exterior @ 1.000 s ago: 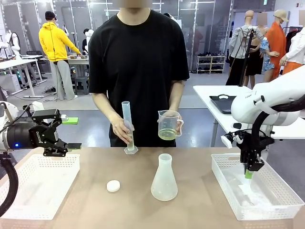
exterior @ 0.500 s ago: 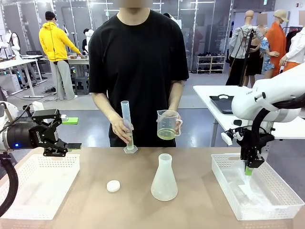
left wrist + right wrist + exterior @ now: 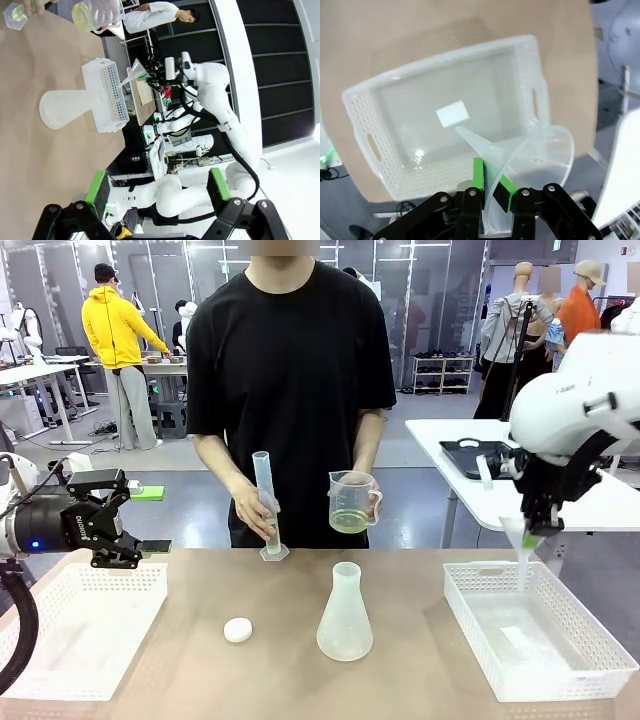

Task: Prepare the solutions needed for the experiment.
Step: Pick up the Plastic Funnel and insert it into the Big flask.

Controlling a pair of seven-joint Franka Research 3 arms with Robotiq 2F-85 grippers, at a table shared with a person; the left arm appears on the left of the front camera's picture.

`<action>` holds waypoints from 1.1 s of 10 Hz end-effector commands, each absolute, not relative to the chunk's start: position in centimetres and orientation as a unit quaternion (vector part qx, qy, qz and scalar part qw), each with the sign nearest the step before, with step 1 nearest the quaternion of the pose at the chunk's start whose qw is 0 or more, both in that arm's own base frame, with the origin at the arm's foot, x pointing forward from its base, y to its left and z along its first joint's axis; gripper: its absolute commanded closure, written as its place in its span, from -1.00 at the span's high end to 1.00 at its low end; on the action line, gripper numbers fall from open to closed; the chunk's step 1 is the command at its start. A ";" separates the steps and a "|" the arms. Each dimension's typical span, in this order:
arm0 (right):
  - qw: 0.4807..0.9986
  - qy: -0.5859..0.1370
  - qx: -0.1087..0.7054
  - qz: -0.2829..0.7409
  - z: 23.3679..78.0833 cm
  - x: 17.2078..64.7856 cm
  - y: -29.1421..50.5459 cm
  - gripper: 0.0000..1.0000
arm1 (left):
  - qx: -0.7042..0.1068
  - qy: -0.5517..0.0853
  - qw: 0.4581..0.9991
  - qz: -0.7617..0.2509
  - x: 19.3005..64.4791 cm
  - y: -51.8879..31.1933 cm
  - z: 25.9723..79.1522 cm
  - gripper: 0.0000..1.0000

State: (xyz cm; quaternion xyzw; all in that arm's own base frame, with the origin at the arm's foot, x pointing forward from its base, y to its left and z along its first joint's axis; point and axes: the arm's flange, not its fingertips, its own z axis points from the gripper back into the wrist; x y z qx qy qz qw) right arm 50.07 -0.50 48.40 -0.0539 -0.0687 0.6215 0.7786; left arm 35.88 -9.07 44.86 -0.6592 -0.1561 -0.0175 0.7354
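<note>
Left of the conical flask point(image 3: 345, 615), a black cable point(image 3: 18, 635) hides a corner of the white basket point(image 3: 85, 625). Behind the flask, the person's hand point(image 3: 258, 515) covers the lower part of the graduated cylinder point(image 3: 264, 475). Right of the flask, the right pincer point(image 3: 538, 533) hides part of the funnel point(image 3: 518, 538) rim. In the left wrist view, beyond the flask, the top edge cuts off the beaker point(image 3: 107, 10) and its yellow-green solution point(image 3: 82, 11).

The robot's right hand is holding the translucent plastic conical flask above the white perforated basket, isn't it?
Not the translucent conical flask. The right wrist view shows the right hand holding a translucent plastic funnel above the white perforated basket.
</note>
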 end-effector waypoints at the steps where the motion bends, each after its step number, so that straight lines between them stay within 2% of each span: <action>1: 0.786 -0.088 -0.136 0.596 51.3 47.7 0.4 -1.00 | -0.667 -0.152 0.729 -0.013 35.9 -9.2 45.1 1.00; 4: 0.782 -0.143 -0.190 0.577 56.8 45.8 0.8 -1.00 | -0.667 -0.152 0.729 -0.013 35.9 -9.2 45.1 1.00; 7: 0.784 -0.166 -0.196 0.565 57.8 45.2 1.2 -1.00 | -0.667 -0.152 0.729 -0.013 35.9 -9.2 45.1 1.00; 11: 0.777 -0.159 -0.187 0.580 59.1 45.5 0.9 -1.00 | -0.667 -0.152 0.729 -0.013 35.9 -9.2 45.1 1.00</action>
